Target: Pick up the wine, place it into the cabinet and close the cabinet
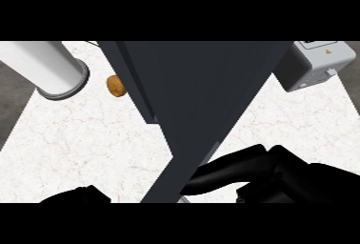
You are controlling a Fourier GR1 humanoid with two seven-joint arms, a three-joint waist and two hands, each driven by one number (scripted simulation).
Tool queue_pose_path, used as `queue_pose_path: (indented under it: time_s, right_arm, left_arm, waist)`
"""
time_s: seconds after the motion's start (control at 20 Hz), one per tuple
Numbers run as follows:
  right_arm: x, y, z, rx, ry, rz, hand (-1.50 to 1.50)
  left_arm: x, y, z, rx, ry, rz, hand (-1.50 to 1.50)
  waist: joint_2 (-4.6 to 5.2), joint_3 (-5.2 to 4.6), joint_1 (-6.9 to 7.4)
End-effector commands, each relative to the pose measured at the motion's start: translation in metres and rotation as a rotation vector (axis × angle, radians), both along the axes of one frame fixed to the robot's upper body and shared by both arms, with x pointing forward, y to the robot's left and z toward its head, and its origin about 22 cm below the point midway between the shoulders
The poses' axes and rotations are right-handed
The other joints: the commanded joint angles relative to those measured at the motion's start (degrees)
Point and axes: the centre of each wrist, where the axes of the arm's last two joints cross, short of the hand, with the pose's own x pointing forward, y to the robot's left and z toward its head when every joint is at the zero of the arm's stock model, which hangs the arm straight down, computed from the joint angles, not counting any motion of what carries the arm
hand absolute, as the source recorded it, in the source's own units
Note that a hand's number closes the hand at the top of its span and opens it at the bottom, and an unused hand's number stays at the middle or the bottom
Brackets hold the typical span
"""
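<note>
two black hands show low in frame: the right hand (271, 174) with fingers stretched straight against the dark cabinet door (204, 100); the left hand's (76, 195) fingers i cannot tell.

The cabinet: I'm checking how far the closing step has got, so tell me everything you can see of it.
The cabinet is a dark slate-grey body with flat matte panels, hanging over the white marble counter and filling the middle of the head view. One panel narrows to a thin edge running down toward the lower frame. The right robot hand lies against that edge, fingers stretched along it. No wine shows; the inside is hidden.
</note>
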Motion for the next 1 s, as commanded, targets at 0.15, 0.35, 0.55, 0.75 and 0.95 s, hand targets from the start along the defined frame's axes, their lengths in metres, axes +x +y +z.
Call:
queue_pose_path:
  time_s: [0.15, 0.35, 0.55, 0.75, 0.95]
  right_arm:
    - [-0.014, 0.051, 0.008, -0.063, 0.037, 0.170, 1.50]
    - [0.004, 0.088, 0.008, -0.083, -0.025, 0.152, 1.50]
    - [0.017, 0.128, 0.006, -0.128, -0.054, 0.110, 1.50]
    - [0.040, 0.163, -0.002, -0.115, -0.086, 0.019, 1.50]
    - [0.086, 0.175, 0.011, -0.117, -0.089, -0.079, 1.50]
  left_arm:
    - [0.000, 0.071, 0.003, 0.029, -0.035, 0.074, 1.50]
    - [0.006, 0.106, 0.028, 0.023, -0.047, 0.033, 1.50]
    - [-0.006, 0.125, 0.012, 0.016, -0.010, -0.007, 1.50]
    - [0.006, 0.142, 0.024, 0.024, -0.023, -0.019, 1.50]
    - [-0.001, 0.151, 0.033, 0.023, -0.036, -0.040, 1.50]
  waist:
    - [-0.67, -0.48, 0.94]
    - [-0.35, -0.37, 1.55]
    - [-0.42, -0.37, 2.07]
    - [-0.09, -0.33, 1.89]
    - [0.09, -0.27, 2.86]
